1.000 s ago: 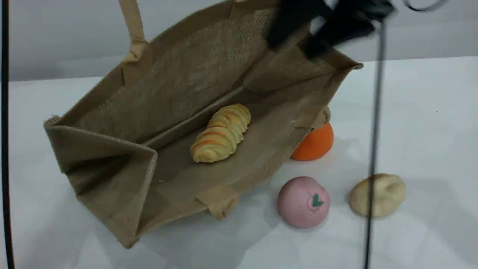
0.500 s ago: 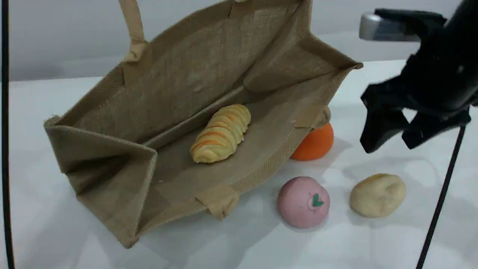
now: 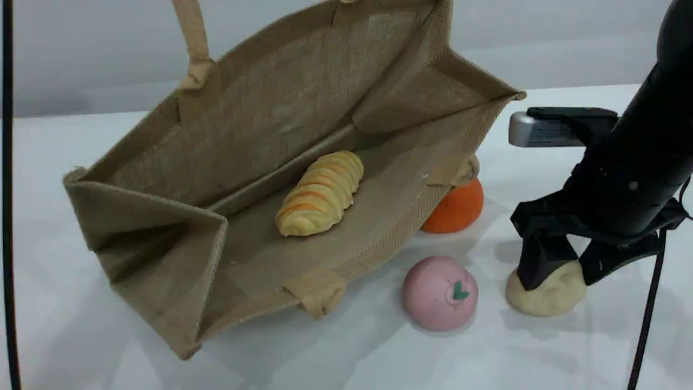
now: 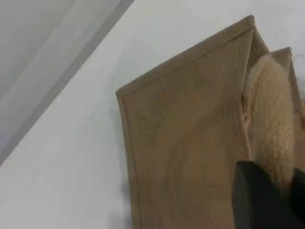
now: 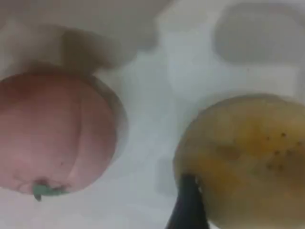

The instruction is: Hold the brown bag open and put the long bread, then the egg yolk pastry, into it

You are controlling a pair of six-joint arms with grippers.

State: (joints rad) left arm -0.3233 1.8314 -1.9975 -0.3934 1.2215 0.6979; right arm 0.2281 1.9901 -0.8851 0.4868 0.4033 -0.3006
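1. You are on the second item. The long bread [image 3: 320, 193] already lies inside the brown bag [image 3: 260, 114], on the lower wall near the middle, so only the egg yolk pastry [image 3: 547, 298] is left.
2. The bag lies on its side on the table [image 3: 325, 352] with its mouth toward the camera. The upper wall is raised by its handle [image 3: 192, 32], which runs up out of the scene view.
3. Your left gripper [image 4: 279, 193] is clenched. Its wrist view shows the beige handle running straight into its fingertips, so I judge it is grasping the bag by that handle and keeping the mouth open.
4. Your right gripper [image 3: 560, 279] is spread wide and straddles the pastry, one finger on each side. The pastry sits on the table and is not yet gripped.
5. The pastry is right of the bag and well apart from it. The pink ball [image 3: 439, 292] sits just beside it on the bag side, and the orange fruit [image 3: 457, 208] is tucked against the bag's lower edge.
6. Next, close gently on the pastry, since it looks soft and could squash or slip.
7. Then lift it clear of the pink ball and carry it left over the lower edge into the open mouth, with the left grip unchanged.
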